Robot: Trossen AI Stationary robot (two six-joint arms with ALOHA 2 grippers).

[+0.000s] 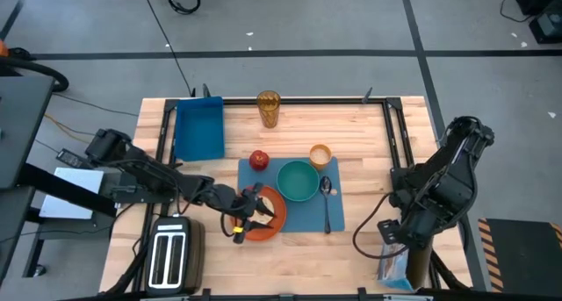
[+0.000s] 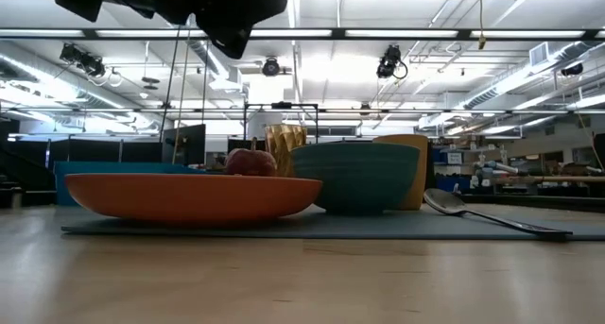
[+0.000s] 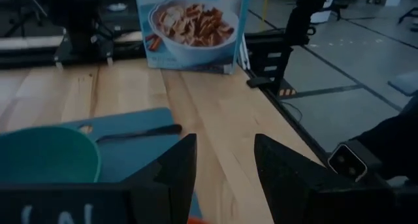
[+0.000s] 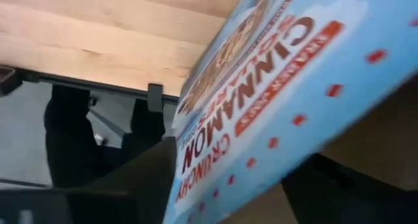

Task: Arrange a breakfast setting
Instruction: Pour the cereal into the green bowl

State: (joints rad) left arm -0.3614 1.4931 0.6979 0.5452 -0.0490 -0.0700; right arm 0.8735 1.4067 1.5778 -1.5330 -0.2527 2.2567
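The blue placemat (image 1: 303,215) lies mid-table. On it are the orange plate (image 1: 270,226), the teal bowl (image 1: 299,180), the metal spoon (image 1: 327,200) and the orange cup (image 1: 320,155). The red apple (image 1: 258,160) sits at the mat's far left corner. The bagel is on the plate. My left gripper (image 1: 255,210) hovers over the plate, open and empty; the left wrist view (image 3: 225,145) shows the gap between its fingers. My right gripper (image 1: 395,247) is at the table's near right edge, closing on a blue cereal box (image 1: 395,268). My right gripper has the cereal box (image 4: 274,100) between its two fingers (image 4: 147,178), coming from above. The box's printed face fills the wrist view and hides where the fingers touch it. In the left wrist view the box (image 3: 192,28) stands upright with its bottom on the table.
A deep blue bin (image 1: 199,130) stands at the far left. An amber glass (image 1: 268,108) stands at the far edge. A silver toaster (image 1: 171,253) sits at the near left. Dark frame rails (image 1: 399,134) run along the table's sides.
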